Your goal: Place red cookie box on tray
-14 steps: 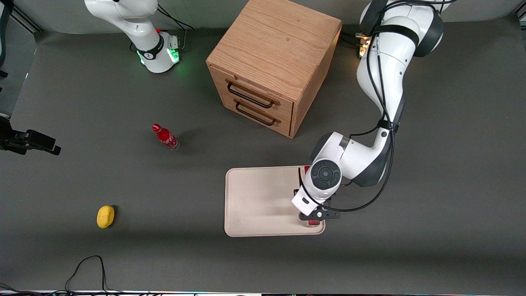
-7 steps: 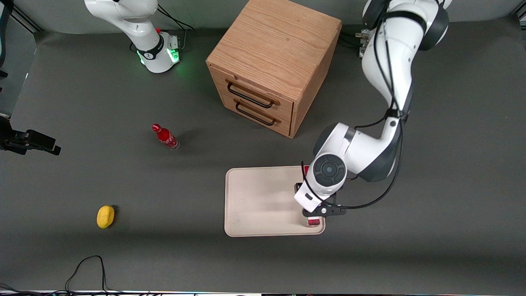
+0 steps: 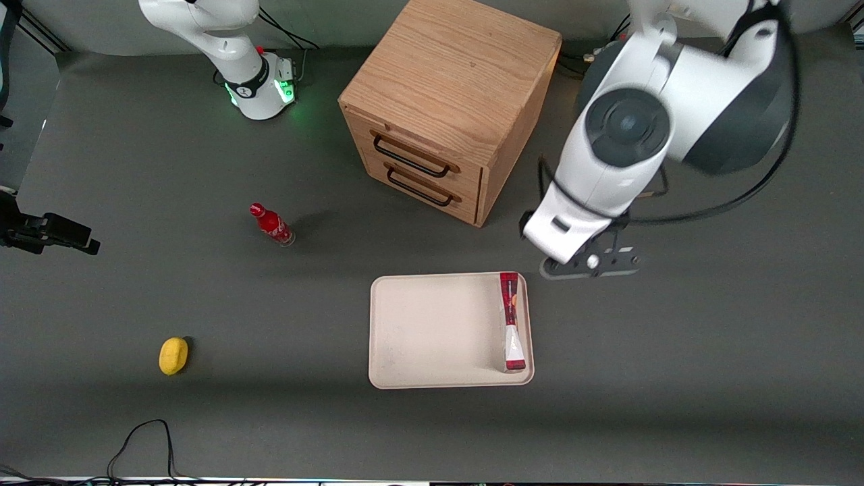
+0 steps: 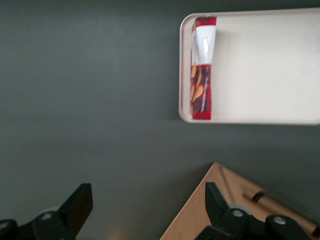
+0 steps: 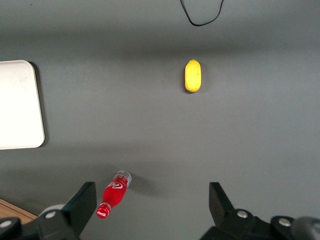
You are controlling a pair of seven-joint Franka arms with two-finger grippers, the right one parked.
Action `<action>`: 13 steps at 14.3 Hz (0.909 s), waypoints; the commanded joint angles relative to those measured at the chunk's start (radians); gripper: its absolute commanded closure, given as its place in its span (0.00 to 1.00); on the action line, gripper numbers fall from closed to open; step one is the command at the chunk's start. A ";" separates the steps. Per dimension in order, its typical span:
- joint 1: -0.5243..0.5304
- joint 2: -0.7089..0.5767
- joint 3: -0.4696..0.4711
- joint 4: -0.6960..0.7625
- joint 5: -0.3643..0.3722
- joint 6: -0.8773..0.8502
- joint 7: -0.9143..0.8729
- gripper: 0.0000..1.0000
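The red cookie box (image 3: 511,320) lies flat on the cream tray (image 3: 432,331), along the rim at the working arm's end, with nothing holding it. My left gripper (image 3: 587,264) hangs high above the table, just off the tray's corner and farther from the front camera than the box. In the left wrist view the gripper (image 4: 147,210) is open with only table and cabinet between its fingers (image 4: 77,207). The red cookie box (image 4: 202,67) and the tray (image 4: 260,65) show well away from it.
A wooden drawer cabinet (image 3: 445,108) stands farther from the front camera than the tray, its edge (image 4: 215,210) close under the gripper. A small red bottle (image 3: 271,224) and a yellow object (image 3: 173,355) lie toward the parked arm's end. A black cable (image 3: 142,432) loops at the near edge.
The left arm has risen from the tray and drawn back toward the cabinet. The box, earlier under the gripper, now lies alone on the tray.
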 commanded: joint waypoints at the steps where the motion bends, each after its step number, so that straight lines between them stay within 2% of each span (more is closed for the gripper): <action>1: 0.081 -0.081 0.001 -0.055 -0.019 -0.077 0.125 0.00; 4: 0.162 -0.154 0.002 -0.131 -0.021 -0.101 0.235 0.00; 9: 0.315 -0.303 0.004 -0.357 -0.012 0.014 0.438 0.00; 12: 0.349 -0.413 0.005 -0.555 0.011 0.150 0.470 0.00; 13: 0.349 -0.423 0.005 -0.578 0.016 0.164 0.470 0.00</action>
